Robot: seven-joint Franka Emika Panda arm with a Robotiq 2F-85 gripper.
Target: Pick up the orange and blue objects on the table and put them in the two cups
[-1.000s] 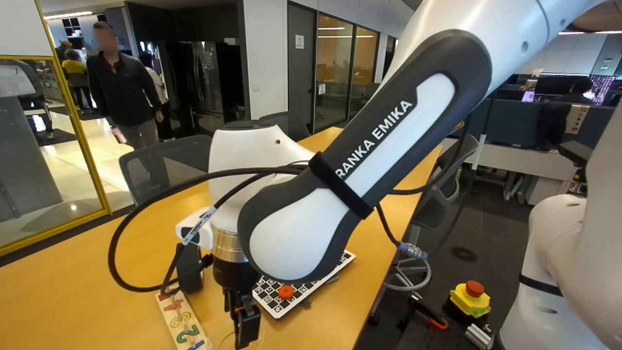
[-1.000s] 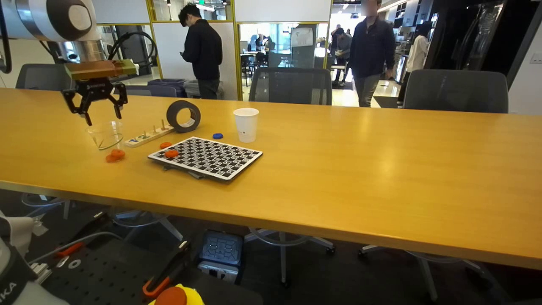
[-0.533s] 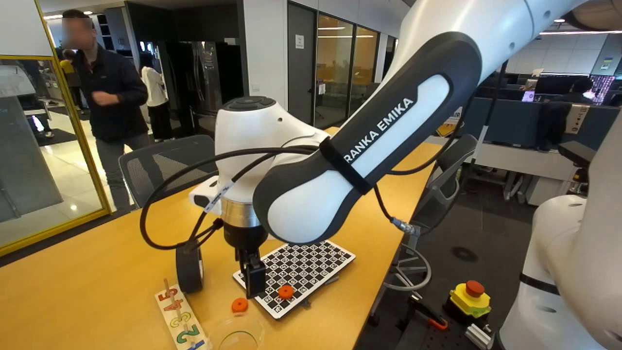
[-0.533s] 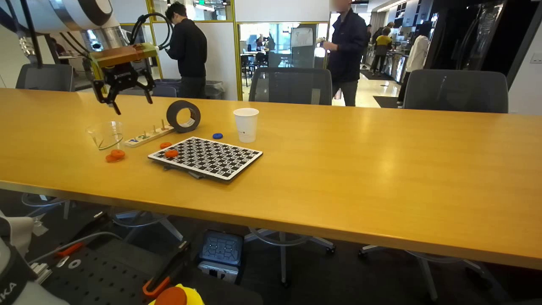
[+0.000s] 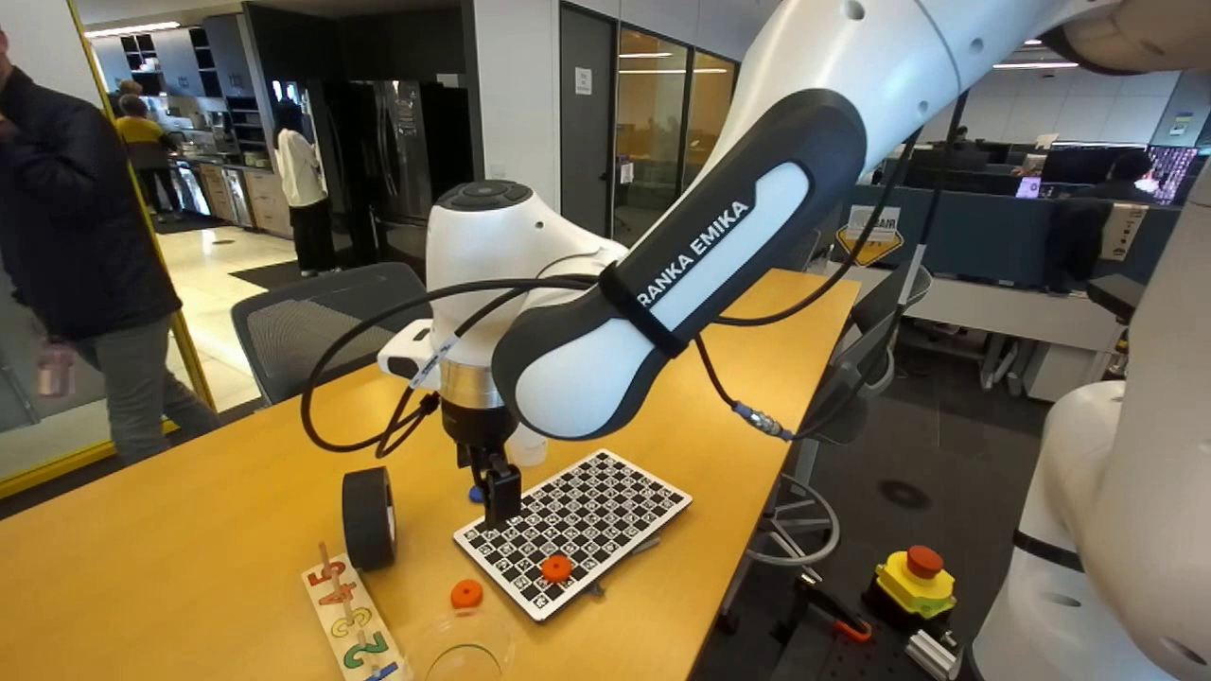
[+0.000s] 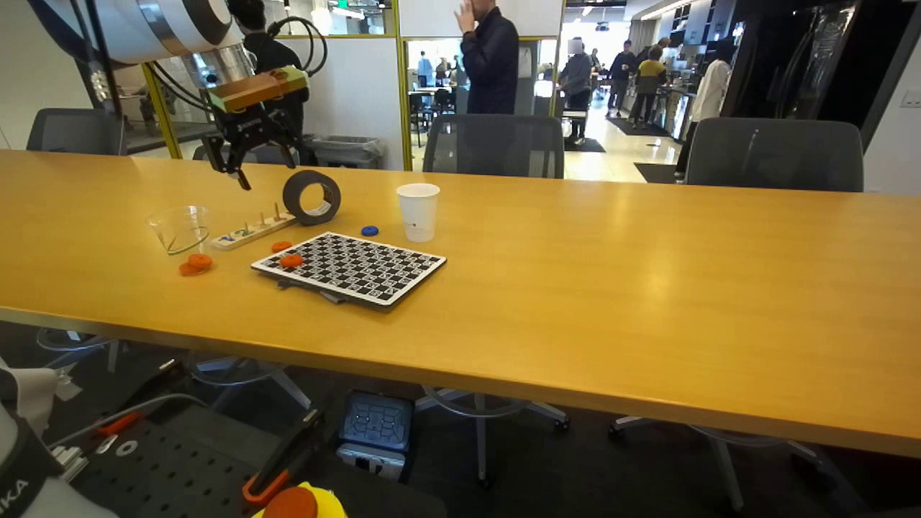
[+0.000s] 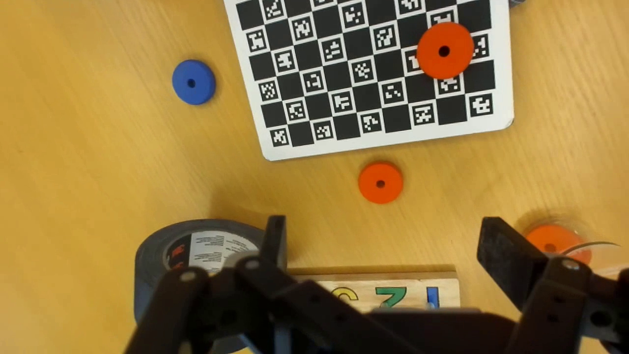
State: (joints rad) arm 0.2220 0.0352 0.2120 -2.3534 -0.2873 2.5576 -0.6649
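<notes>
Claw (image 7: 383, 224) swung off clear cup (image 6: 178, 229) twd board (image 7: 354, 91), jaws wide apart, nothing held, so prob. free for next pick: orange pc (image 7: 445, 62) on board, loose orange pc (image 7: 381, 193) + blue pc (image 7: 202, 81) nr it on tbl (image 6: 611, 288), more orange (image 6: 200, 260) at cup's foot, in/behind unclear.

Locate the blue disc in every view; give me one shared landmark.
In an exterior view: blue disc, below and left of centre, partly hidden.
In an exterior view: blue disc, left of and slightly above centre.
Wrist view: blue disc, upper left.
Shared landmark: checkered board, in all.
</notes>
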